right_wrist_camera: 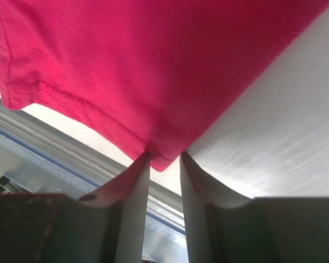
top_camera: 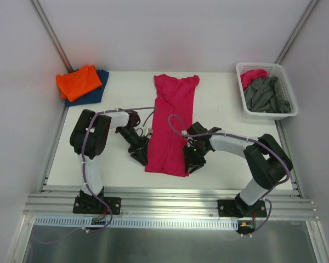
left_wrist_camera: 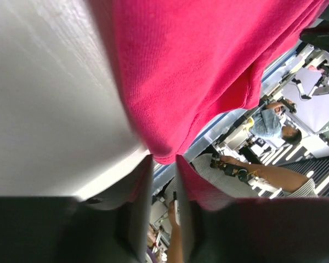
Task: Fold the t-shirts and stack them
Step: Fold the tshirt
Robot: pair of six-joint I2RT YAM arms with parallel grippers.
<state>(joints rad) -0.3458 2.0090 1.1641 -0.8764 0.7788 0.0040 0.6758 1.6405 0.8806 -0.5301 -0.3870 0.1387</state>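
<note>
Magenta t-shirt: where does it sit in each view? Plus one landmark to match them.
Top external: magenta t-shirt lies as a long strip mid-table, collar far, hem near.
Left wrist: magenta t-shirt at upper right, a hem corner at the jaws' tips.
Right wrist: magenta t-shirt fills the top, a hem corner at the jaws' tips.
Shared landmark: white table top.

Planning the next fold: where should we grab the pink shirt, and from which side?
Take the pink shirt by its two near hem corners, coming in low from the near side. It lies flat as a long narrow strip, hem at the near end, corners already between the jaws.
</note>
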